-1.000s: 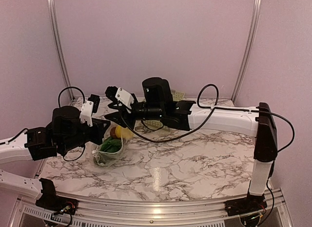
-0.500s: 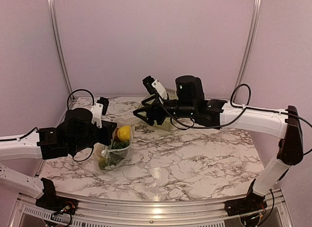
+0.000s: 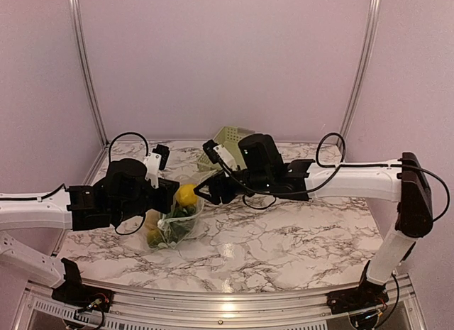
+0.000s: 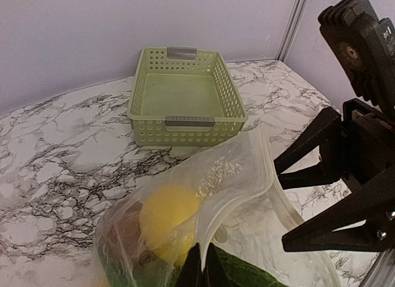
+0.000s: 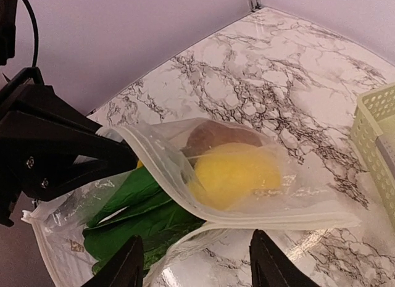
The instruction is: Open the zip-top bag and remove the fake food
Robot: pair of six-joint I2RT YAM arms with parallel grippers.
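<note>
The zip-top bag (image 3: 172,223) sits on the marble table (image 3: 298,238) in the lower left of the overhead view, its mouth gaping toward the middle. My left claw (image 4: 199,265) is pinched closed on one lip of that mouth, at the bottom centre of its own view. My right claw (image 5: 196,253) hangs over the other lip with fingers spread, gripping nothing. Inside the bag I see the yellow lemon (image 5: 237,173), a brown piece (image 5: 213,137) behind it and green leaves (image 5: 139,216). The pale green basket (image 4: 185,95) stands beyond the bag, apart from it.
</note>
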